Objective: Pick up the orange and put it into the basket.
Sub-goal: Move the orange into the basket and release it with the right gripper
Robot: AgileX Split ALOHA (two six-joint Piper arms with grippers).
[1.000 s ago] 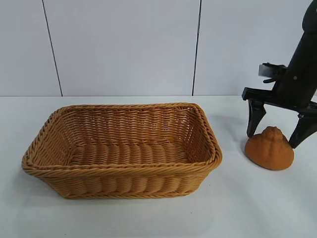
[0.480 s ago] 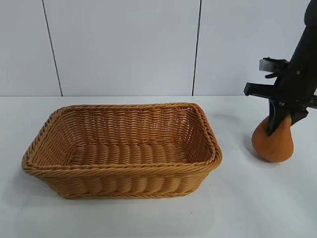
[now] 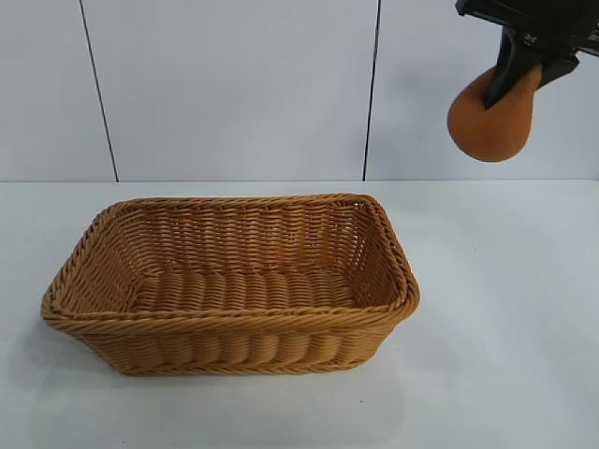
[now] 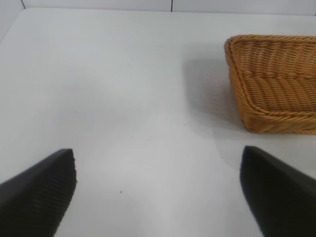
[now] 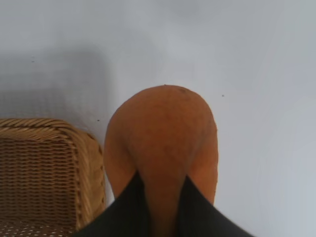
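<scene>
My right gripper (image 3: pixel 519 64) is shut on the orange (image 3: pixel 489 117), pinching its knobbed top so the fruit hangs squeezed and stretched below the fingers, high above the table to the right of the basket (image 3: pixel 229 281). In the right wrist view the orange (image 5: pixel 163 133) fills the middle between my two black fingers, with a corner of the basket (image 5: pixel 44 168) beside it far below. The basket is empty. My left gripper (image 4: pixel 158 192) is open and empty above bare table, with the basket's end (image 4: pixel 271 79) farther off.
The white table (image 3: pixel 496 355) has free room on all sides of the basket. A white panelled wall (image 3: pixel 234 84) stands behind the table.
My right gripper shut on the orange's top and then lifted it from the table to high above it, shifting slightly left.
</scene>
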